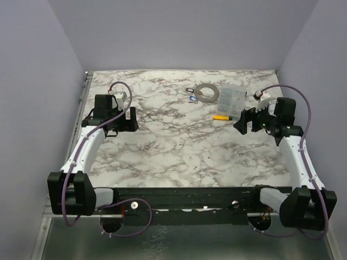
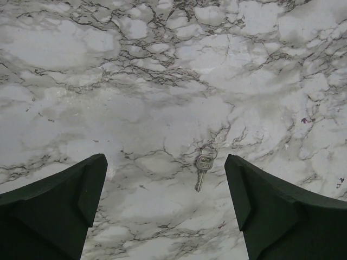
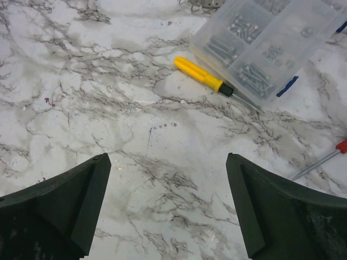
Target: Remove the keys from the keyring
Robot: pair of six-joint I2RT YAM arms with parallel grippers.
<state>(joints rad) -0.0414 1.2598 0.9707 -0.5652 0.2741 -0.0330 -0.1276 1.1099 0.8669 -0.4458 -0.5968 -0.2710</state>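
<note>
Beneath left pincer point(image 2: 165, 160), spread wide, empty: one silver key point(image 2: 202, 166), apart from keyring point(image 1: 206, 92), which we judge sorted aside | right pincer point(image 3: 168, 157) wide too, empty, moving.

I see even, soft overhead light on the desk point(image 1: 179, 146); faint shadows, mild glare, sharp wrist views.

Flat grey keyring point(image 1: 200, 94) lies with keys point(image 1: 192, 98) just beside.

Both arms point(image 1: 85, 146) had white links, black joints and bases point(image 1: 76, 195), looping purple cables point(image 1: 64, 214), and dark green wedge-shaped fingers point(image 2: 54, 206).
</note>
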